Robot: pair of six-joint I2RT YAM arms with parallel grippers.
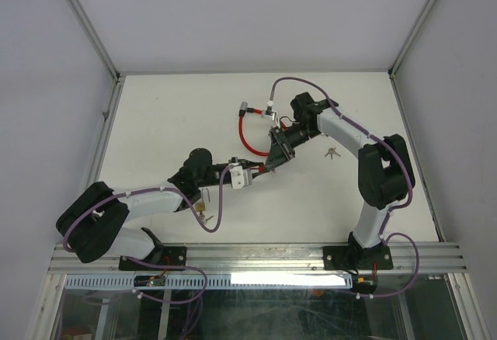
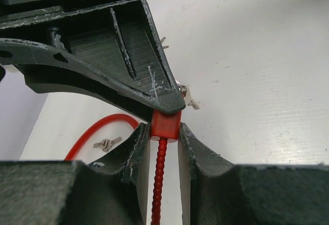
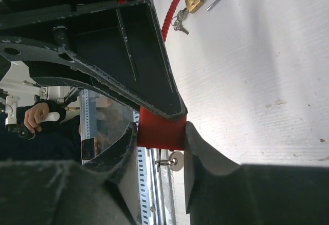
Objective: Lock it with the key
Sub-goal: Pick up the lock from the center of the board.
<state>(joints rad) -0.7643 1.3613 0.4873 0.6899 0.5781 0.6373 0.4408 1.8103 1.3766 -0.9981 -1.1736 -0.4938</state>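
Top view: L gripper (image 1: pixel 261 171) & R gripper (image 1: pixel 273 160) meet mid-table (image 1: pixel 171 123), tips together on the red cable lock (image 1: pixel 243 134); its loop curves off to 11 o'clock. Key bunch (image 1: pixel 332 152) lies apart, at 3 o'clock of the grippers.

L wrist: L jaws narrow, clamped on the lock's red end block (image 2: pixel 165 124); R finger (image 2: pixel 154 89) sits on it from 12 o'clock.

R wrist: R jaws pinch the same block. Single key (image 3: pixel 174 161) just at its 6 o'clock. Brass padlock (image 3: pixel 194 0) at 12 o'clock, shackle open.

robot lab: white walled table (image 1: pixel 171 123), aluminium rail (image 1: pixel 256 256).
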